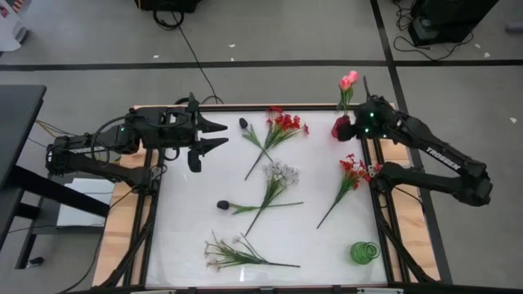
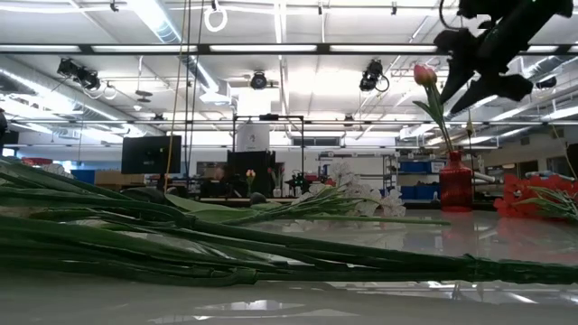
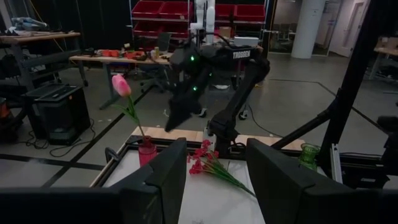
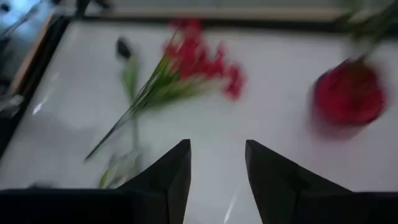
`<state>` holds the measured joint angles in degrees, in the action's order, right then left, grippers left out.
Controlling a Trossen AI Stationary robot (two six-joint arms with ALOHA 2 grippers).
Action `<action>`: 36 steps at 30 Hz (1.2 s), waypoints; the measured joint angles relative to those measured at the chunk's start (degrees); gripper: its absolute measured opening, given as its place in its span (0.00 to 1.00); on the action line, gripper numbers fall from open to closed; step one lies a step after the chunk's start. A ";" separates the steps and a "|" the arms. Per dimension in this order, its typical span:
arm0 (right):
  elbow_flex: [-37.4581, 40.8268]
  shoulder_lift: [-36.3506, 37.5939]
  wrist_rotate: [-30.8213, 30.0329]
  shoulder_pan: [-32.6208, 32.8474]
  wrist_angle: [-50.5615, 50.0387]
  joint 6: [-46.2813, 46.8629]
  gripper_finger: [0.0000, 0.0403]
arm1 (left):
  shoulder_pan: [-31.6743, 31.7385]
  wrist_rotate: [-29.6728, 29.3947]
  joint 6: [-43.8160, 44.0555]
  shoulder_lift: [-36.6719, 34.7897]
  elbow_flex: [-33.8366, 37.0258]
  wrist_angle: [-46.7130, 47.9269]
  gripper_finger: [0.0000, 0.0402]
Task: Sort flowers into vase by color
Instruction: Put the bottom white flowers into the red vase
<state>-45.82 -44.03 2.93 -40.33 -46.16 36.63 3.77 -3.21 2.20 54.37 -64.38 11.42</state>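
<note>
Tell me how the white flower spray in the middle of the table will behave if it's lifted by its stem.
The white flower spray has a long thin stem, so it will probably droop or swing. Its blossoms cluster at one end, so it is likely top-heavy. It looks light, and a nudge would probably slide it across the glossy white table.

The desk point(image 1: 188, 229) is glossy white, edged in pale wood. At upper right of the high view a red vase point(image 1: 341, 127) holds a pink bud point(image 1: 349, 79) on a green stem. A translucent green vase point(image 1: 364, 252) shows at lower right. Red blossom sprays point(image 1: 285, 125) lie at upper centre and right point(image 1: 353, 169), white sprays point(image 1: 281, 173) at centre and bottom point(image 1: 225, 251), dark, nearly black buds point(image 1: 243, 124) between, all green-stemmed. Both arms are black.
</note>
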 joint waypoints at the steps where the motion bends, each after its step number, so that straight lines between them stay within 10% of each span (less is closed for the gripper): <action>1: 0.66 0.01 1.70 0.70 0.09 0.80 0.40 | 0.00 -0.01 0.02 0.00 0.00 0.00 0.43; 26: 4.50 -6.01 5.91 31.04 31.62 20.05 0.37 | 0.02 -0.75 2.66 0.02 0.00 -4.22 0.43; 36: 4.52 -18.24 -5.24 43.17 43.61 29.72 0.31 | -0.49 -1.02 16.22 -0.08 -0.11 -11.31 0.43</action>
<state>-41.30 -62.27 -2.31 2.84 -2.55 66.35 3.28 -4.23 18.42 54.29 -64.49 0.11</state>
